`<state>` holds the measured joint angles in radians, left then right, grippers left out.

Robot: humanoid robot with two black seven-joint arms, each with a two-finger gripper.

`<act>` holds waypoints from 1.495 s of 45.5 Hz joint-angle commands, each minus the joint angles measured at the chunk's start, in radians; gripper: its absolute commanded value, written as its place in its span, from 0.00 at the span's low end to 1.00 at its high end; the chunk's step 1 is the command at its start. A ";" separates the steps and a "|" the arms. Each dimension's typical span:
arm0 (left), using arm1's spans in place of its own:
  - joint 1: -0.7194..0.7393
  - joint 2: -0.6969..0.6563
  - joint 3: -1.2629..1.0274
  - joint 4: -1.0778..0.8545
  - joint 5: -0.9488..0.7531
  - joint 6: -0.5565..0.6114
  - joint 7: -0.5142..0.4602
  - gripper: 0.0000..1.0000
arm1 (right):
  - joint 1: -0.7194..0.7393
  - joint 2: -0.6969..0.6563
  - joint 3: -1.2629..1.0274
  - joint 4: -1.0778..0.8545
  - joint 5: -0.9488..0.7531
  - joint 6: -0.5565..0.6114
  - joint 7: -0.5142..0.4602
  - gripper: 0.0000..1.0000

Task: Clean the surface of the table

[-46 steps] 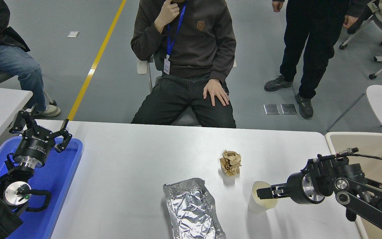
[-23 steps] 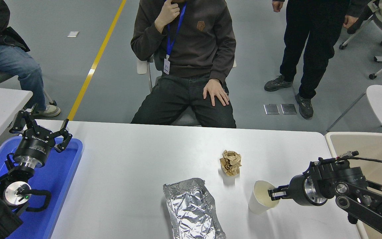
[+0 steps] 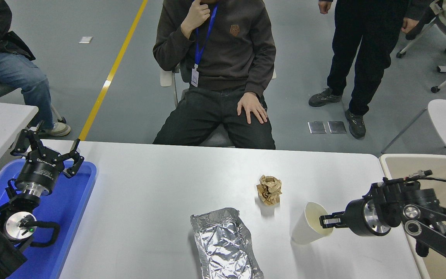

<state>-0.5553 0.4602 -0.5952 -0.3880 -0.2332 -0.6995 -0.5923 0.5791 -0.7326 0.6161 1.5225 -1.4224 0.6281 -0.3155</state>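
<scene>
Right gripper clamped on the rim of a white paper cup, tipped toward the arm, base on the table surface. Left gripper parked wide over a blue tray at the left edge. Also on the tabletop: crumpled brown paper near the cup, foil tray at the near edge. Beyond: grey floor, yellow line, seated person, another standing.

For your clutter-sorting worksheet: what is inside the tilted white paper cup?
The paper cup shows a cream inner wall with the right gripper at its rim, one finger reaching inside. No contents show; the cup's bottom is hidden.
</scene>
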 commanded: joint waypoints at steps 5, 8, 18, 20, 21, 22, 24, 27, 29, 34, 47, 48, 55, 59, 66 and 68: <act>0.000 0.000 0.000 0.000 0.000 0.000 0.000 1.00 | 0.111 -0.126 0.036 0.071 0.149 0.035 0.006 0.00; 0.000 0.000 0.000 0.001 0.000 0.000 -0.001 1.00 | 0.136 -0.163 0.037 0.091 0.183 0.048 0.006 0.00; 0.000 0.000 0.000 0.000 0.000 0.000 0.000 1.00 | 0.222 -0.292 0.037 0.160 0.292 0.064 0.006 0.00; 0.000 0.000 0.000 0.000 0.000 0.000 0.000 1.00 | 0.235 -0.312 0.037 0.166 0.309 0.068 0.006 0.00; 0.000 0.000 0.000 0.000 0.000 0.000 0.000 1.00 | 0.243 -0.323 0.037 0.171 0.316 0.071 0.006 0.00; 0.000 0.000 0.000 0.000 0.000 0.000 0.000 1.00 | 0.249 -0.332 0.037 0.177 0.324 0.076 0.006 0.00; 0.000 0.000 0.000 0.000 0.000 0.000 0.000 1.00 | 0.274 -0.364 0.040 0.185 0.345 0.091 0.006 0.00; 0.000 0.000 0.000 0.000 0.000 0.000 0.000 1.00 | 0.291 -0.386 0.050 0.189 0.358 0.101 0.007 0.00; 0.000 0.000 0.000 0.000 0.000 0.000 0.000 1.00 | 0.300 -0.398 0.056 0.194 0.359 0.104 0.007 0.00; 0.000 0.000 0.000 0.000 0.000 0.000 0.000 1.00 | 0.308 -0.422 0.068 0.196 0.359 0.107 0.007 0.00; 0.000 0.000 0.000 0.000 0.000 0.000 0.000 1.00 | 0.303 -0.470 0.068 0.185 0.359 0.107 0.007 0.00; 0.000 0.000 -0.002 0.000 0.000 0.000 0.000 1.00 | 0.303 -0.470 0.068 0.185 0.359 0.107 0.007 0.00; 0.000 0.000 -0.002 0.000 0.000 0.000 0.000 1.00 | 0.301 -0.490 0.068 0.163 0.350 0.101 0.007 0.00; 0.000 0.000 -0.002 0.000 0.000 0.000 0.000 1.00 | 0.300 -0.501 0.068 0.139 0.346 0.097 0.007 0.00; 0.000 0.000 -0.002 0.000 0.000 0.000 0.000 1.00 | 0.294 -0.501 0.065 0.039 0.344 0.097 0.016 0.00; 0.000 0.000 -0.002 0.000 0.000 0.000 0.000 1.00 | 0.294 -0.504 0.063 0.021 0.344 0.097 0.025 0.00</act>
<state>-0.5553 0.4602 -0.5964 -0.3882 -0.2332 -0.6995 -0.5923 0.8772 -1.2199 0.6831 1.6410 -1.0758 0.7275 -0.3058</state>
